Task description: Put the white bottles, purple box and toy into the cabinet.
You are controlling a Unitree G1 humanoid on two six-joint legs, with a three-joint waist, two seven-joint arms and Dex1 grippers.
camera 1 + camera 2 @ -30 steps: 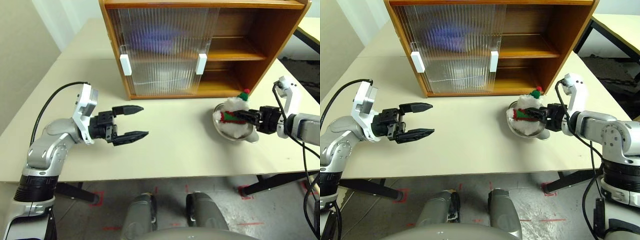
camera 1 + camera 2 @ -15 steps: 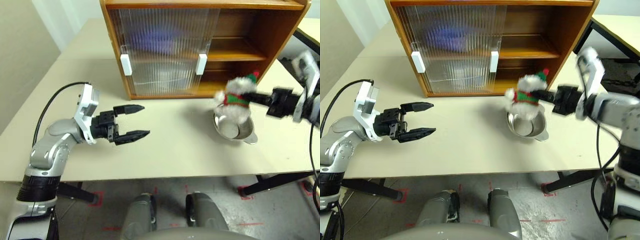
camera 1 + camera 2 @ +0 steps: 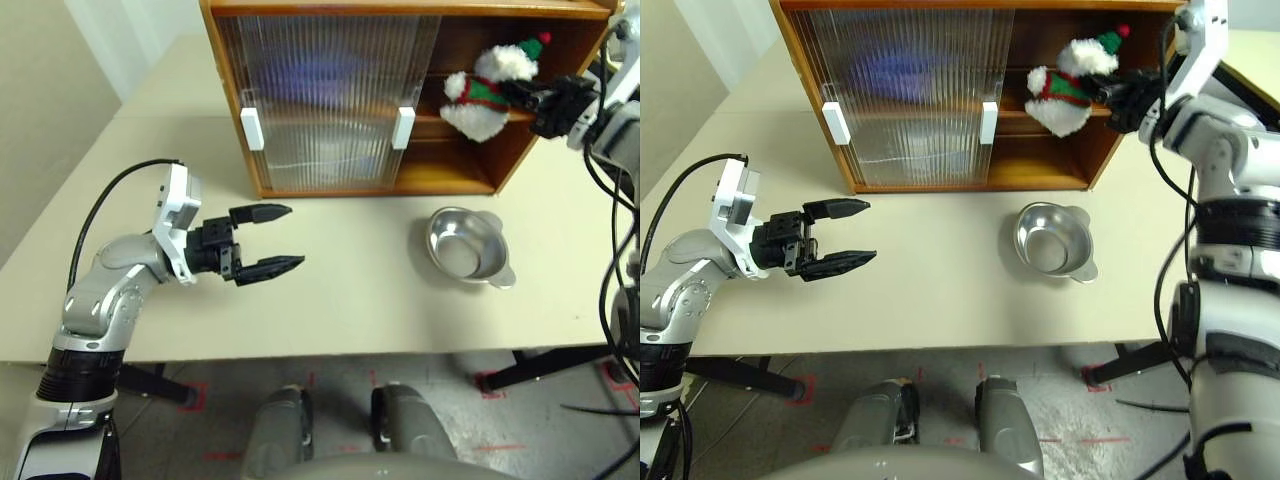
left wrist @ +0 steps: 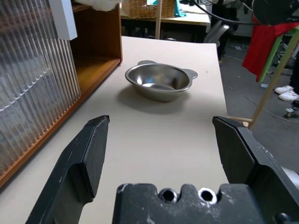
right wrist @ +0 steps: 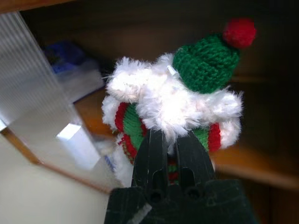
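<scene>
Beige tabletop (image 3: 350, 300) carries the orange-brown wooden cabinet (image 3: 560, 60) with ribbed translucent sliding doors pushed left, so its right half is open. I have the fluffy white plush toy with red-green scarf and hat (image 3: 487, 92) pinched in the right gripper (image 5: 169, 140), jaws narrow on its back, held in the air at the open bay, about level with the inner shelf (image 3: 470, 118). From the gripper the shelf lies straight ahead and slightly below; I judge a short push inward, then release. Left gripper (image 3: 268, 238) hangs jaws wide and empty over the table, well apart from the bay; right arm is plainly nearer. Shiny steel bowl (image 3: 468, 246) sits empty below.
</scene>
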